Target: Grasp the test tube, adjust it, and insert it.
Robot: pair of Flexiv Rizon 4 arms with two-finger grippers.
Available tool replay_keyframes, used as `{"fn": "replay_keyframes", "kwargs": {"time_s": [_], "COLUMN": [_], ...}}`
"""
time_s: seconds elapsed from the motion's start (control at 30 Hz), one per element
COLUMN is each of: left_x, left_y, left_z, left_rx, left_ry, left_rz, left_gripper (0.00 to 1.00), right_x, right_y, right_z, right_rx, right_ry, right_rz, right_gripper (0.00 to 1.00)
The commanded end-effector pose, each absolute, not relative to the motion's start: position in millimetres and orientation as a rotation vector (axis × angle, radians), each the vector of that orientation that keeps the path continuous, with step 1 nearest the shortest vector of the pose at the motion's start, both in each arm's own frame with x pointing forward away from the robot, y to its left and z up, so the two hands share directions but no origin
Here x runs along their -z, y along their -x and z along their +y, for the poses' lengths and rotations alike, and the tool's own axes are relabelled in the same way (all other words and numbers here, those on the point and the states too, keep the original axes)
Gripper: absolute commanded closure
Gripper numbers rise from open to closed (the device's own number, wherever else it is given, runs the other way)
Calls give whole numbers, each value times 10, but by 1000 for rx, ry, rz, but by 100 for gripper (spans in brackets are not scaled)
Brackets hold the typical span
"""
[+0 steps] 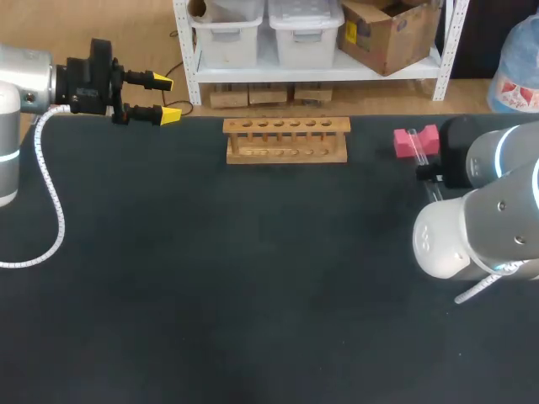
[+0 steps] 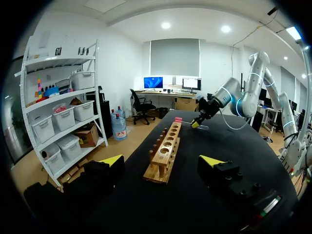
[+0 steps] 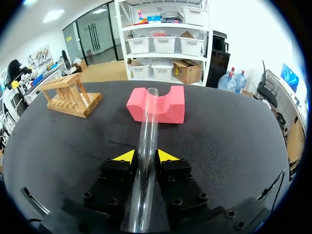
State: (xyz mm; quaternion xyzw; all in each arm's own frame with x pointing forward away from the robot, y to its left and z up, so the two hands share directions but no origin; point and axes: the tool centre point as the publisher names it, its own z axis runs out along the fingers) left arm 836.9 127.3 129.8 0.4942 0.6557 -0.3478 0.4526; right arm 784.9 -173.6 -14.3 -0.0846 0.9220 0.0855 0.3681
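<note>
While the right gripper (image 3: 145,157) is pinching the test tube (image 3: 149,114) between nearly closed fingers, the tube's far end is resting in the notch of the pink foam block (image 3: 168,109) at two o'clock. The left gripper (image 1: 166,98) is hanging wide open at ten o'clock; the wooden rack (image 1: 286,140) is standing at twelve.
</note>
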Motion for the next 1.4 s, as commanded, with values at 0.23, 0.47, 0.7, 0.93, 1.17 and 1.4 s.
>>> {"fn": "replay_keyframes", "kwargs": {"time_s": [0.23, 0.47, 0.7, 0.93, 1.17, 1.4], "left_x": [-1294, -1294, -1294, -1294, -1294, -1294], "left_y": [-8349, -8349, -8349, -8349, -8349, -8349], "left_z": [1274, 1274, 1274, 1274, 1274, 1274], "left_rx": [855, 855, 855, 855, 855, 855], "left_ry": [-1217, -1217, -1217, -1217, -1217, -1217], "left_rz": [1617, 1617, 1617, 1617, 1617, 1617], "left_gripper": [0, 0, 0, 0, 0, 0], "right_x": [176, 182, 182, 124, 27, -183], "right_y": [-7843, -7845, -7842, -7843, -7834, -7796], "right_z": [-1715, -1726, -1733, -1740, -1715, -1742], "right_rx": [-189, -172, -160, -157, -152, -139], "right_ry": [194, 174, 150, 74, -22, -146], "right_rz": [2387, 2396, 2402, 2393, 2375, 2336], "right_gripper": [89, 100, 100, 100, 100, 100]}}
